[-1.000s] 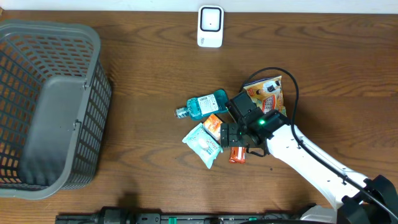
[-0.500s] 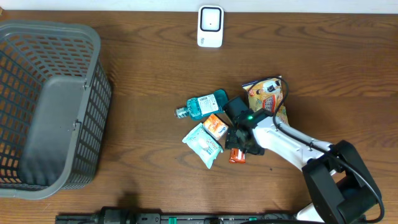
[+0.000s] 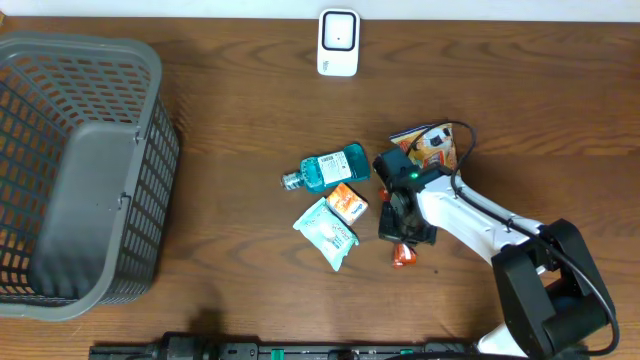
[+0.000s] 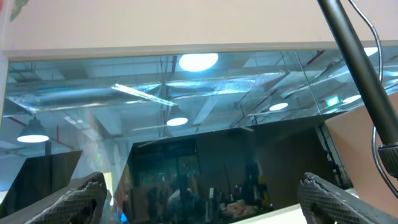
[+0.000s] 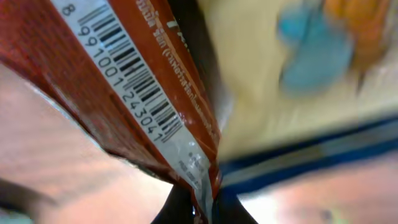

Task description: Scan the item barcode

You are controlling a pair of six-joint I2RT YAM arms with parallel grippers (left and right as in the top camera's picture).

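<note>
Right gripper (image 3: 404, 238) is clamped on the red packet (image 3: 404, 256), lower centre-right of the overhead view. The barcode (image 5: 127, 68) faces the right wrist cam, upper left of frame. Scanner (image 3: 338, 42) sits top centre, well apart. Left gripper (image 4: 202, 196) is spread wide.

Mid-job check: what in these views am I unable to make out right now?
- Overhead: where the right claw pinches is hidden under its own black wrist; only a corner of the orange-red foil packet shows.
- Right wrist: everything behind the packet's barcode is blurred.
- Left wrist: the left claw faces a glass window; no table visible.
- Overhead: the label on the teal plastic bottle is too small.
</note>
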